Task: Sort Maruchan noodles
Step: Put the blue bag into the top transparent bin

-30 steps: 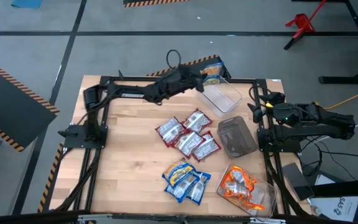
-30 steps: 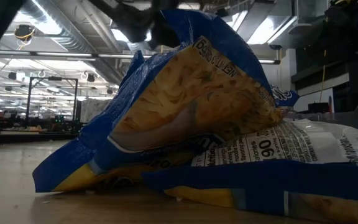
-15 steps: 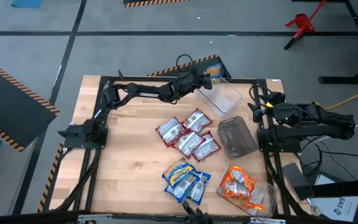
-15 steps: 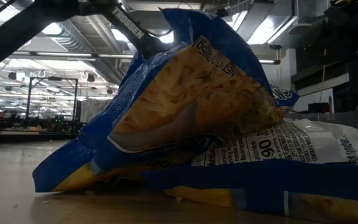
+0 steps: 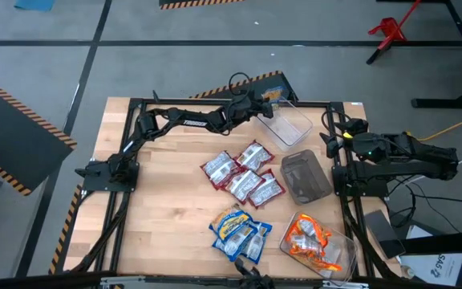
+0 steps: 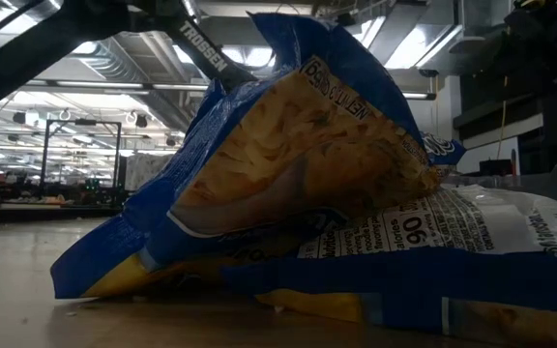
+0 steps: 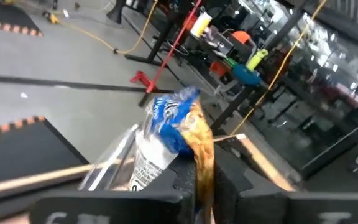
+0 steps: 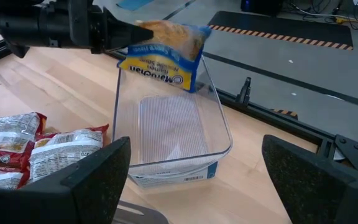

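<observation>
The left gripper [image 5: 257, 99] is reaching to the desk's far edge, pinching a blue noodle packet [image 8: 163, 53] above the clear tub [image 8: 169, 134], while the wide-open right gripper [image 8: 191, 177] is waiting at the right edge.

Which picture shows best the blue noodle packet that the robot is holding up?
The right wrist view: the held blue packet hangs whole from the left claw over the clear tub. The left wrist view shows it edge-on, the high view shows it tiny, and the low view shows other packets.
</observation>
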`<act>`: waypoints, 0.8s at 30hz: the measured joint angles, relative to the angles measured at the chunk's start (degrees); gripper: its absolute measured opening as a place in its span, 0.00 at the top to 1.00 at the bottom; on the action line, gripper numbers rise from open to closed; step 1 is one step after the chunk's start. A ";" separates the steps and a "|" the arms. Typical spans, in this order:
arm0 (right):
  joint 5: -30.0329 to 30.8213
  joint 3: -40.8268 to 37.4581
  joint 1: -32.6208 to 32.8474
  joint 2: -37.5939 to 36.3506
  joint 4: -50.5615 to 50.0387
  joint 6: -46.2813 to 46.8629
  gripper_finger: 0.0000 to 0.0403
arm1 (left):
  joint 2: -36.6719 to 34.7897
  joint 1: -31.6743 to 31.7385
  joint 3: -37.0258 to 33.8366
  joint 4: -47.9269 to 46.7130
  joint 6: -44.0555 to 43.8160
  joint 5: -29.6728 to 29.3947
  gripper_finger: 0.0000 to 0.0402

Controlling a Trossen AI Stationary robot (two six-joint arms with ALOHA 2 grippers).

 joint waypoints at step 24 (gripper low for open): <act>-1.14 0.00 0.00 0.00 -0.28 -0.02 0.13 | -22.17 5.53 0.04 -33.48 20.85 41.64 0.74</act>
